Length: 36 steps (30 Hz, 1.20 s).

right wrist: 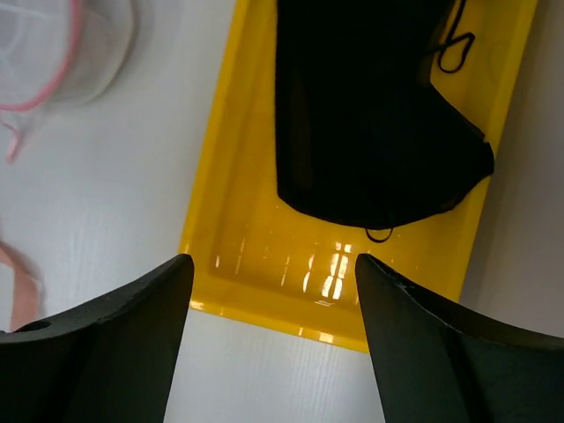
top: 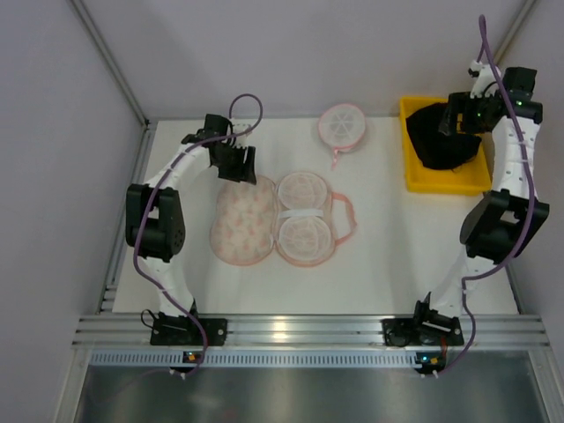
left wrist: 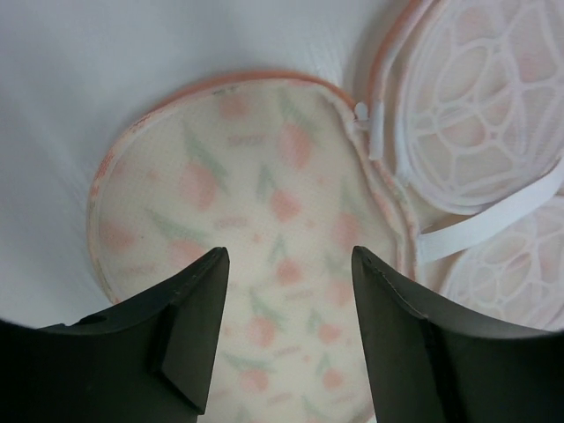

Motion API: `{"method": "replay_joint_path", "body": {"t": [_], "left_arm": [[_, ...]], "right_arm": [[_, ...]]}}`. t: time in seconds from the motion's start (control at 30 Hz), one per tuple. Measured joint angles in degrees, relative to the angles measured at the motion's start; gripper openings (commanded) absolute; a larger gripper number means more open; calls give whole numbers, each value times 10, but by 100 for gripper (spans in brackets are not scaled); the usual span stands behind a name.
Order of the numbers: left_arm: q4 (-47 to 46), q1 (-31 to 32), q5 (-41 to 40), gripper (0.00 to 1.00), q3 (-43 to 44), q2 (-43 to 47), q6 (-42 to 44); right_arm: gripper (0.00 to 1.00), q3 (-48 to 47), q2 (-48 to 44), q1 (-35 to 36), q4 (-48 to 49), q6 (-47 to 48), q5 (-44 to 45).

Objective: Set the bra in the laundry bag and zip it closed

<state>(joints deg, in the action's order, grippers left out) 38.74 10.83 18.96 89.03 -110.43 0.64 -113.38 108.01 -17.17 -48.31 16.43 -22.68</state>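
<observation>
The black bra (top: 445, 141) lies in a yellow tray (top: 441, 182) at the back right; it fills the top of the right wrist view (right wrist: 370, 115). My right gripper (top: 458, 115) is open and empty above the tray (right wrist: 264, 264). The laundry bag (top: 242, 225) lies open in mid-table: a speckled cream half on the left and two white mesh domes (top: 304, 216) on the right. My left gripper (top: 236, 163) is open and empty above the speckled half (left wrist: 256, 203), near its far edge. The pink zip trim (left wrist: 220, 84) runs round it.
A smaller round white mesh disc (top: 342, 125) with a pink rim and cord lies at the back middle; it also shows in the right wrist view (right wrist: 62, 44). A pink loop (top: 348, 216) sticks out at the bag's right. Walls close in on both sides.
</observation>
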Motion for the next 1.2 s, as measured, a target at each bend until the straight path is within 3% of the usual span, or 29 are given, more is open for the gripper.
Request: {"method": "replay_joint_path", "body": {"t": [0.07,0.17,0.33,0.67,0.8,0.9,0.93,1.03,1.2], "left_arm": [[0,0,17,65,10,2,-1],[0,0,37,65,13,7,-4],[4,0,50,66,12,16,-14],[23,0,48,66,3,20,-20],[30,0,42,66,3,20,-19],[33,0,39,66,3,20,-19],[34,0,37,66,3,20,-19],[35,0,31,66,2,20,-19],[43,0,23,65,2,20,-7]], "right_arm": [[65,2,27,-14,10,21,10],[60,17,65,-24,38,54,24],[59,23,135,-25,61,99,42],[65,18,234,-21,123,121,104],[61,15,252,-20,148,124,122],[47,7,268,-20,163,130,127],[30,5,272,-20,168,132,124],[0,-2,276,-18,175,135,122],[0,-7,276,-17,166,128,108]]}}
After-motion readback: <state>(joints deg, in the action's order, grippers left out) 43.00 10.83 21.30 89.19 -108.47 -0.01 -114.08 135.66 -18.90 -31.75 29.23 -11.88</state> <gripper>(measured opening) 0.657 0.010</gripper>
